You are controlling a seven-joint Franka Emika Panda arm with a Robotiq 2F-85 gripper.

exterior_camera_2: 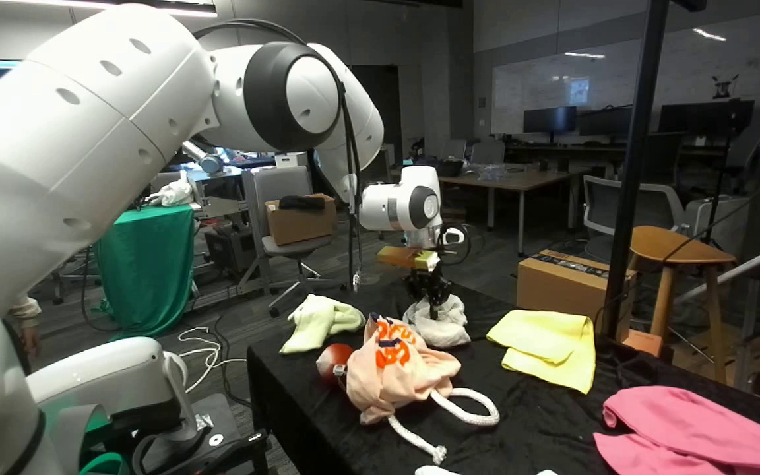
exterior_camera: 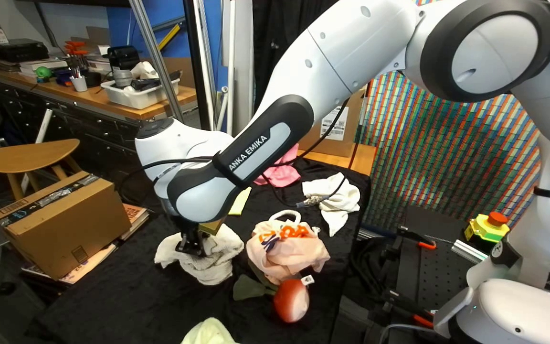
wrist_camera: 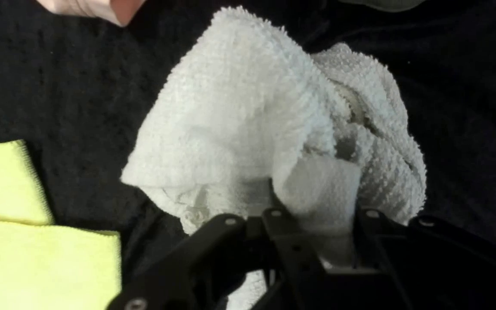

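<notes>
In the wrist view, a yellow cloth (wrist_camera: 45, 265) lies at eight o'clock on the black-draped bench (wrist_camera: 58, 94); a crumpled white towel (wrist_camera: 235, 103) fills the centre; at five o'clock, the pincer (wrist_camera: 322, 213) grips a fold of it.

In an exterior view, the towel (exterior_camera: 215, 265) lies on the surface (exterior_camera: 127, 308) left of the drawstring bag (exterior_camera: 287, 253); a cloth (exterior_camera: 341, 205) lies beyond it, farther right; a carton (exterior_camera: 72, 229) stands left of the surface, a stool (exterior_camera: 26, 155) behind it.
</notes>
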